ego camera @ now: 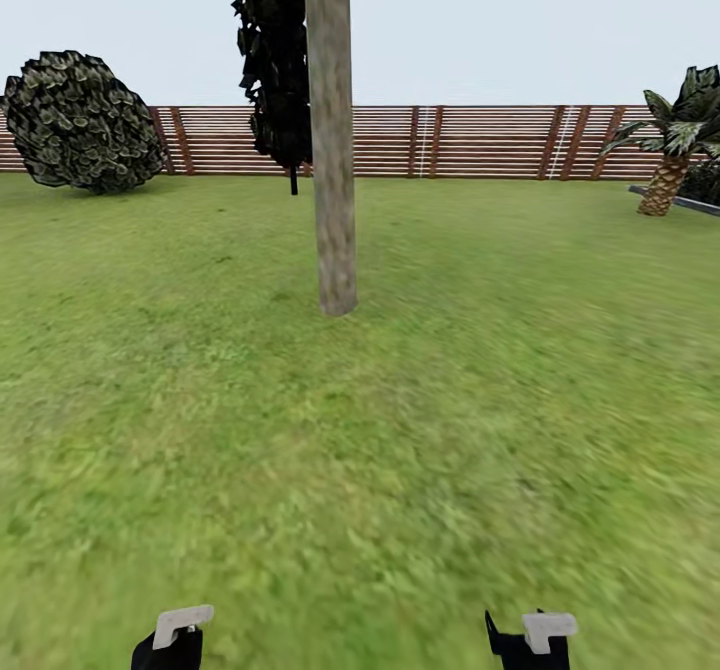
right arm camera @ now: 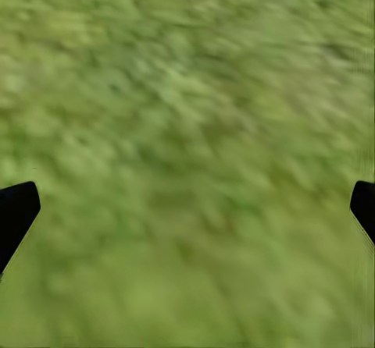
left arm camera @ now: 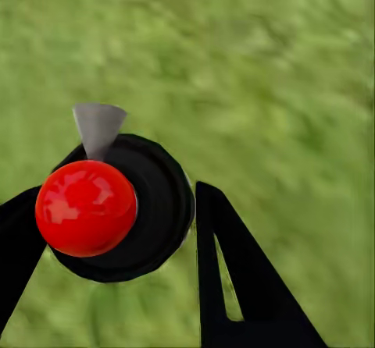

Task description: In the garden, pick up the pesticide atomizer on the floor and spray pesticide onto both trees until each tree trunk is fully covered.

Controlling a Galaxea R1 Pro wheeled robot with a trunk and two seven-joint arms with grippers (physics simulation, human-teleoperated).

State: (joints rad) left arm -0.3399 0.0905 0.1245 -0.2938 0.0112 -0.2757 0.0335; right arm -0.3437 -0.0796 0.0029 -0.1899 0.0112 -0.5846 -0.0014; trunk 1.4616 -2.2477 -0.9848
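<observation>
The atomizer (left arm camera: 117,207) sits between the fingers of the left tool (left arm camera: 109,231): a black round body with a red ball on it and a small grey cone nozzle sticking out past the rim. One black finger (left arm camera: 16,246) lies against its side by the red ball; the other finger (left arm camera: 234,285) stands just beside the black body, and whether it touches is hard to tell. The left tool is clenched around the atomizer, above grass.

In the head view, one trunk (ego camera: 333,150) rises straight ahead from the lawn (ego camera: 400,430), pale grey-brown and bare, its top cut off by the frame. A dark narrow tree (ego camera: 275,60) stands just behind it to the left. A round bush (ego camera: 80,120) sits far left by the slatted brown fence (ego camera: 480,140), and a small palm (ego camera: 672,140) far right.

The right tool (right arm camera: 187,207) is released, its two black fingertips (right arm camera: 16,211) wide apart at the picture's edges with only grass between. Both arms' ends show low in the head view, left (ego camera: 172,638) and right (ego camera: 530,640).
</observation>
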